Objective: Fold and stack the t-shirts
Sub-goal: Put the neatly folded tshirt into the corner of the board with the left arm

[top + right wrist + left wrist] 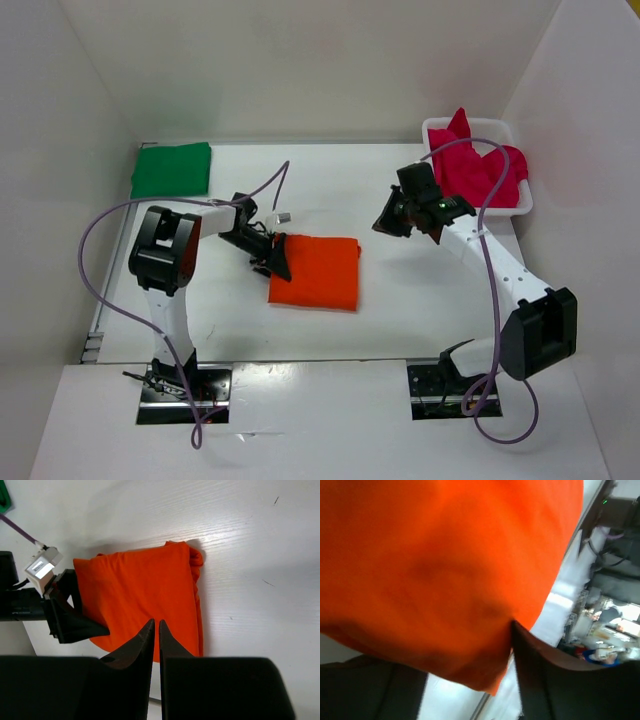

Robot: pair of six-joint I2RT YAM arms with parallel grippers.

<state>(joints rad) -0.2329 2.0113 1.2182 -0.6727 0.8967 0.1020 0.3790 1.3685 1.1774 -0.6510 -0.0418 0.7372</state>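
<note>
The orange t-shirt (315, 272) lies folded in a rectangle mid-table; it also shows in the right wrist view (140, 595) and fills the left wrist view (445, 565). My left gripper (272, 256) is at the shirt's left edge, its jaws spread, with the cloth edge between the dark fingers (545, 680). My right gripper (392, 218) hovers to the right of the orange shirt, shut and empty (154, 622). The green t-shirt (170, 168) lies folded at the back left. The magenta-red t-shirt (480, 170) is bunched in the basket.
The white mesh basket (440, 127) stands at the back right corner, by the right wall. White walls enclose the table on three sides. The left arm's purple cable (110, 215) loops out over the left side.
</note>
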